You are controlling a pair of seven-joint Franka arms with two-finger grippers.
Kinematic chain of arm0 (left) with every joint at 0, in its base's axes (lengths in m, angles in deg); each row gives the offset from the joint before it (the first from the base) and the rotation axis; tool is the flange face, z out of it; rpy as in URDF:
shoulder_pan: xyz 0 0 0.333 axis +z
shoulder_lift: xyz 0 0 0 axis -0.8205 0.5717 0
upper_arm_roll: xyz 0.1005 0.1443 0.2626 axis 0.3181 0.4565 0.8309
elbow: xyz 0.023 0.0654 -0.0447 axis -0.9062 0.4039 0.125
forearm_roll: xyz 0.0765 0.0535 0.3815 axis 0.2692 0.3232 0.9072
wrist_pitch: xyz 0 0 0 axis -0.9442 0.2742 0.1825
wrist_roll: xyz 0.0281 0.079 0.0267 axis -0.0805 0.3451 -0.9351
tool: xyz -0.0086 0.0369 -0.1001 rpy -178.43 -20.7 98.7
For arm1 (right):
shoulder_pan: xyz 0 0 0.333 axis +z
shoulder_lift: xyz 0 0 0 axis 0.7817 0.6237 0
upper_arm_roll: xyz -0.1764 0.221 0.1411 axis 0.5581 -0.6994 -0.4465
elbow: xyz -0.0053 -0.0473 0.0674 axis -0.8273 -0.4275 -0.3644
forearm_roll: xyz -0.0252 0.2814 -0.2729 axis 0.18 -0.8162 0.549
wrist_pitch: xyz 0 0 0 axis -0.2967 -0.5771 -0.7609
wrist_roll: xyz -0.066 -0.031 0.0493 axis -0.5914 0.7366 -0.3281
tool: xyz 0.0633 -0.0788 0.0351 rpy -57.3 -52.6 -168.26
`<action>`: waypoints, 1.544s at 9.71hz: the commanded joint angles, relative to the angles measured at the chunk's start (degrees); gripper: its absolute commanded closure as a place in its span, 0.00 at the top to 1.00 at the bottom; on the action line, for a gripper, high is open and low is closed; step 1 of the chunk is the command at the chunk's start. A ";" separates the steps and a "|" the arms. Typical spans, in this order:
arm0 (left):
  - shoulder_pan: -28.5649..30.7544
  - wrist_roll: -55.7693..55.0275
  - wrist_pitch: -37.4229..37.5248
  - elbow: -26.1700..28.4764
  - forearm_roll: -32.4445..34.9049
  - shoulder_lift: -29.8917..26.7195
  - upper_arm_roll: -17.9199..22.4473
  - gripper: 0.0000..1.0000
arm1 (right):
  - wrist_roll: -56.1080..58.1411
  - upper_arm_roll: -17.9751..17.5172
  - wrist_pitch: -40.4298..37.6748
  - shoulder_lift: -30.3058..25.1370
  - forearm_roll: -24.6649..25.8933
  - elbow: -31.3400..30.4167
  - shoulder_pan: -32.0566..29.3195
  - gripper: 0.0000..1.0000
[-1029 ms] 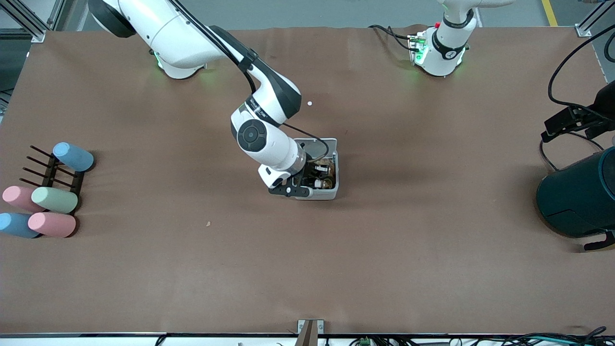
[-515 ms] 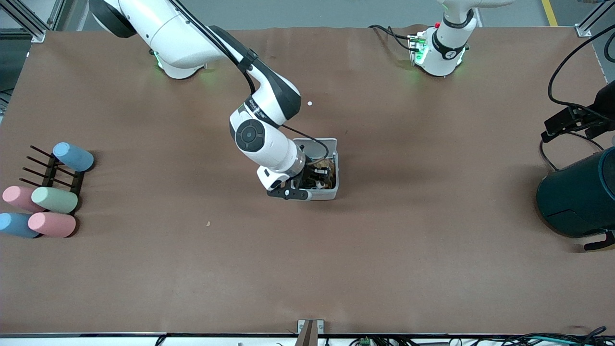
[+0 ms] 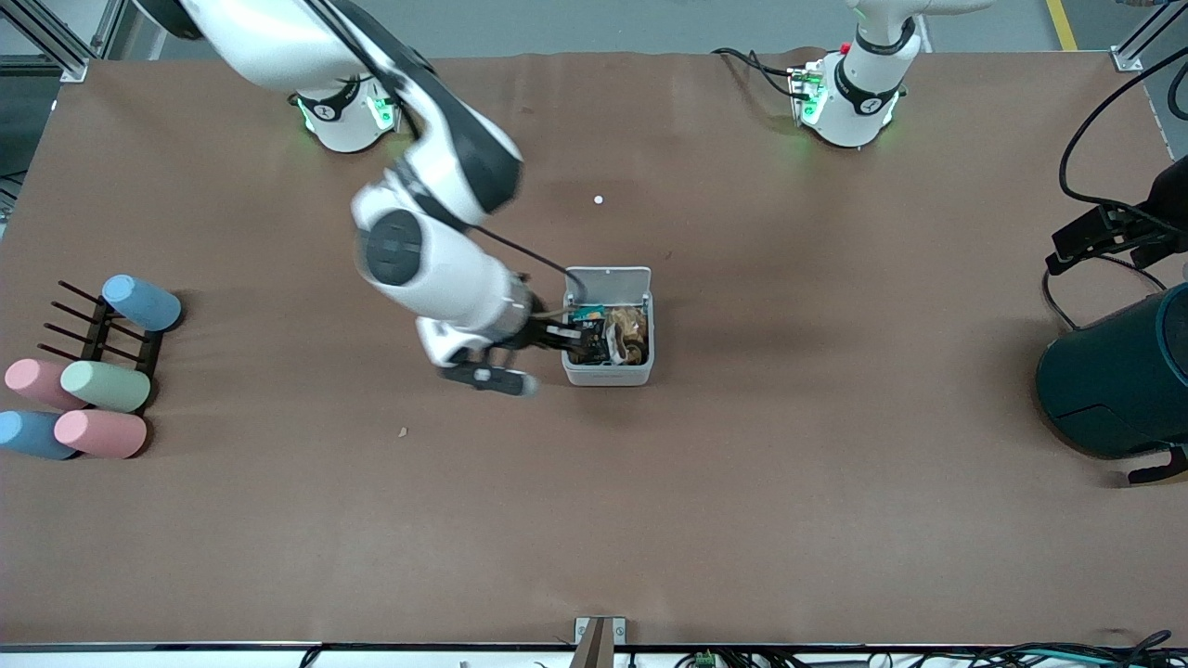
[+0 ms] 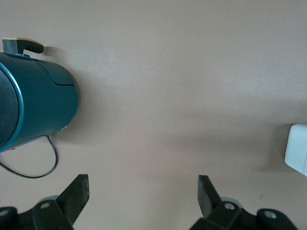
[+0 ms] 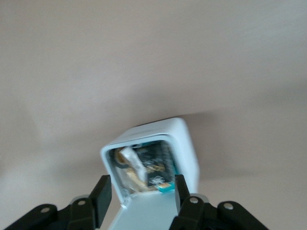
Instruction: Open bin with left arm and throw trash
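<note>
The bin (image 3: 608, 374) stands mid-table with its white lid (image 3: 608, 282) hinged up and open. Trash lies heaped inside: a crumpled black wrapper (image 3: 588, 349), a small white piece (image 3: 613, 325) and brown scraps; I cannot pick out the tape ring. My right gripper (image 3: 555, 337) is open and empty beside the bin's rim, toward the right arm's end. In the right wrist view its open jaws (image 5: 140, 194) frame the open bin (image 5: 184, 143). My left gripper (image 4: 143, 194) is open and empty, high over bare table. A corner of the bin (image 4: 298, 148) shows at that view's edge.
A large dark teal cylindrical container (image 3: 1118, 380) lies at the left arm's end, also in the left wrist view (image 4: 38, 103), with black cables (image 3: 1100, 232) by it. A dark rack with pastel cylinders (image 3: 93, 380) sits at the right arm's end. A white dot (image 3: 599, 199) and a tan crumb (image 3: 402, 431) lie loose.
My right arm has drawn back and up from over the bin toward the right arm's end, uncovering the bin's inside. The bin and lid have stayed put.
</note>
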 commanded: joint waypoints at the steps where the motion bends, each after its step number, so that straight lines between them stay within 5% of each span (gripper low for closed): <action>1: 0.08 0.04 0.24 -1.27 -0.35 0.48 -0.03 1.00 | 2.09 -0.68 -8.72 -10.27 2.84 -5.14 -6.64 0.71; 6: 0.08 -0.05 0.24 -1.27 -0.43 0.48 -0.03 1.00 | 28.71 -0.68 -31.76 -25.66 3.56 -6.12 -22.64 0.85; 8: 0.16 -0.05 0.24 -1.27 -0.43 0.48 -0.03 1.00 | 29.45 -0.94 -33.73 -31.99 7.42 -10.49 -22.49 0.91; 9: 0.16 -0.05 0.24 -1.27 -0.43 0.48 -0.03 1.00 | 29.36 -0.94 -33.21 -33.33 7.43 -11.30 -22.57 0.99; 15: 0.16 0.13 0.24 -1.27 -0.35 0.57 -0.03 1.00 | 32.43 -0.59 -33.73 -32.28 7.51 -7.62 -24.68 0.99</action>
